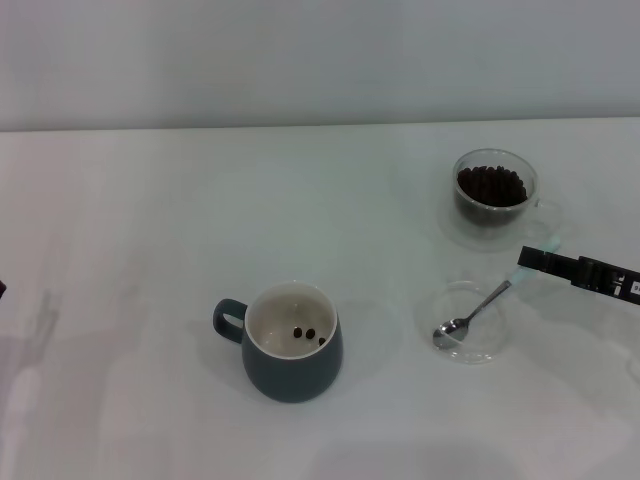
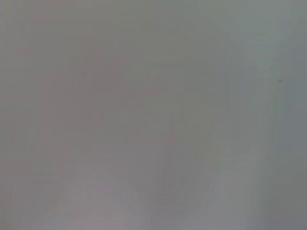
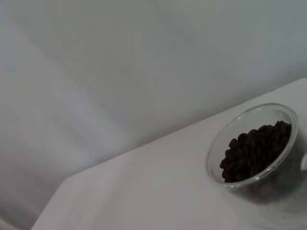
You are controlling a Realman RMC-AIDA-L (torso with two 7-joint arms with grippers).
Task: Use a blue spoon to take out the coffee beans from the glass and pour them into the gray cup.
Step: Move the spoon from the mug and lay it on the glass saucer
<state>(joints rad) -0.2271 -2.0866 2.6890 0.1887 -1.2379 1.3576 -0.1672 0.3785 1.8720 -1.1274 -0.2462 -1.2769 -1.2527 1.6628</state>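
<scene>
Broad white matte table, carrying everything.

Rounded dark blue-gray cup at front centre, glazed ceramic, cream-white inside, loop handle turned toward the robot's left; three dark beans lying on its floor. Well apart from the glass, off to the left and nearer the robot.

At back right, clear thick-walled glass, round, filled well up with coffee beans: small, oval, nearly black, heaped. In the right wrist view, same glass close by with beans piled against the far wall.

In front of the glass, between it and the robot, a flat shallow clear saucer, barely showing against the table.

Right hand reaching in from the right edge, black and slim, at the handle end of the blue spoon. Seemingly closed on the pale handle, though the contact itself too small to make out; cannot tell for certain. Spoon's long axis running diagonally: shiny metal bowl low over or resting in the saucer at front left, neck rising back and right to the hand. Glass lying just behind the spoon, so judged a short carry back to the beans. Right arm far nearer.

Left hand out of sight; only a dark sliver at the left edge of the head view, and blank surface in its wrist view.
</scene>
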